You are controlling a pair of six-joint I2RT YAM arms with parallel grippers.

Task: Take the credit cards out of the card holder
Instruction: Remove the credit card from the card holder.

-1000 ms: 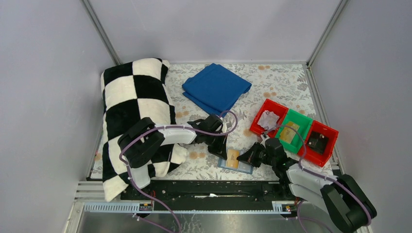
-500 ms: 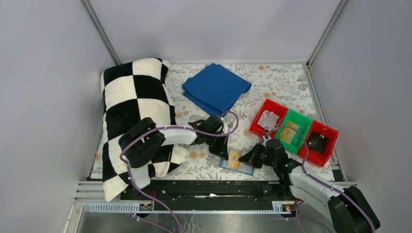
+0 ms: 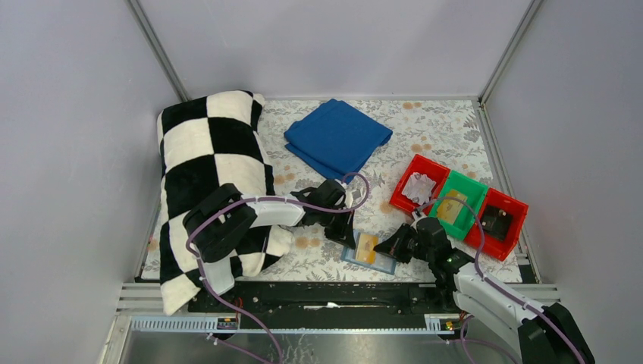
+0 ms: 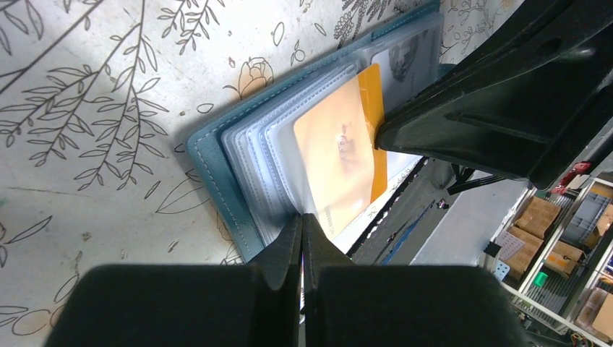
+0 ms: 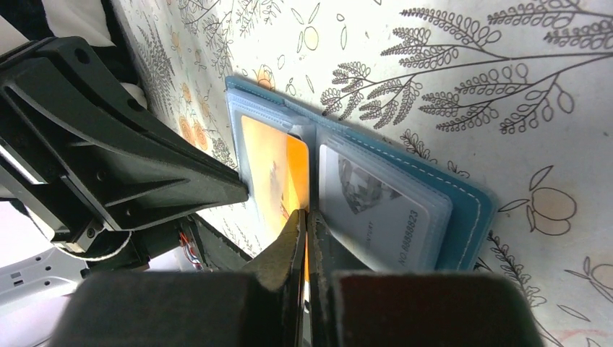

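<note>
The teal card holder (image 5: 470, 217) lies open on the floral counter (image 3: 432, 136) by its near edge, a yellow card (image 5: 271, 173) and a whitish card (image 5: 376, 202) in its clear sleeves. The left tool (image 4: 301, 220), closed, presses the sleeves; the right tool (image 5: 303, 217) pinches the yellow card's edge.

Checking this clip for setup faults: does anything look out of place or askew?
The checkered blanket spills off the table's near-left edge, and the left arm lies across it. Otherwise, only the orange card stands out: it sticks partly out of its sleeve in the card holder, pinched by the right gripper.
</note>
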